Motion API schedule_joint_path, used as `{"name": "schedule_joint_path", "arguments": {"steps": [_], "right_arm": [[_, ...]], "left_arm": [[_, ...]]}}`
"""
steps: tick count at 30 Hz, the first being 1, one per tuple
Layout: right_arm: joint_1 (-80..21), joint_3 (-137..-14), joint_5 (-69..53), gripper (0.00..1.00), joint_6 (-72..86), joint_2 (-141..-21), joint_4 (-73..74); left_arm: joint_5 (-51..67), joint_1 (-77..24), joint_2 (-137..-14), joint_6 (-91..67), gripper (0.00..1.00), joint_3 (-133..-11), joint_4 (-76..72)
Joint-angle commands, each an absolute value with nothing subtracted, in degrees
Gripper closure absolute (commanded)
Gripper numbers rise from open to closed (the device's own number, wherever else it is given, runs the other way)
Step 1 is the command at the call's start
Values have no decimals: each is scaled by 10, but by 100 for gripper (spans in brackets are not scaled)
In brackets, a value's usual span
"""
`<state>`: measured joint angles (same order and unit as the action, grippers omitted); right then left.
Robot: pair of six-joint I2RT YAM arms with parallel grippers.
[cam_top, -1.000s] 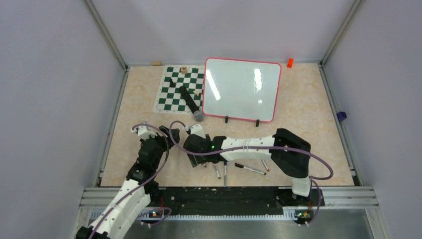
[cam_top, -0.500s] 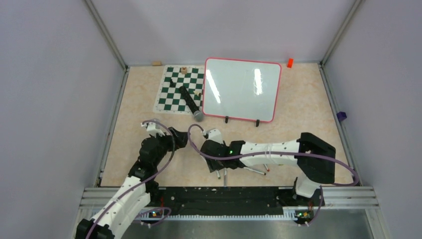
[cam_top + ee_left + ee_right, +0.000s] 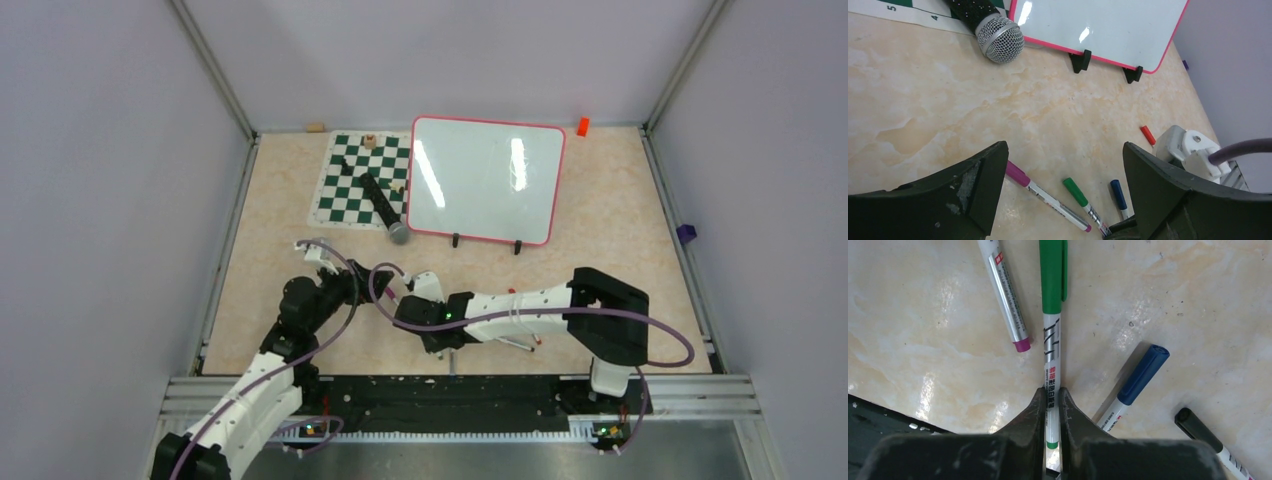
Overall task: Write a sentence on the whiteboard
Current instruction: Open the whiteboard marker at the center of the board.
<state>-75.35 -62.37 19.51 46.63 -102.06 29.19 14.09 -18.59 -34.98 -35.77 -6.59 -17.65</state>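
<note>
green-capped and slim, the green marker [image 3: 1052, 340] is lying on the marbled tabletop [image 3: 1173, 300] near the front edge among the other markers [image 3: 1007, 295]. the right gripper [image 3: 1052, 396] is pinching its white barrel close to the tail end, jaws closed tight on it. it is looking light, stiff and smooth, so it is probably going to pivot or slip in a grip this far off its middle; holding nearer the middle would be steadying it. the left gripper [image 3: 1064, 147] is hovering just to the left with jaws spread wide, holding nothing. the whiteboard [image 3: 487, 180] is standing at the far side, right of the chess mat [image 3: 345, 185], propped on two black feet [image 3: 455, 240], glossy and blank. it is looking light enough to skid under pen pressure.
</note>
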Motion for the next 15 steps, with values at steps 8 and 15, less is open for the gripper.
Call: {"name": "schedule_joint_path", "arguments": {"steps": [8,15], "right_arm": [[-752,-591,220,100,444,-903,254],[-735,-600,163,100,387,-851,220]], "left_arm": [[184,-186,-352,-541,9,-83,-174],[273,-186,-406,-642,24,-111,-196]]}}
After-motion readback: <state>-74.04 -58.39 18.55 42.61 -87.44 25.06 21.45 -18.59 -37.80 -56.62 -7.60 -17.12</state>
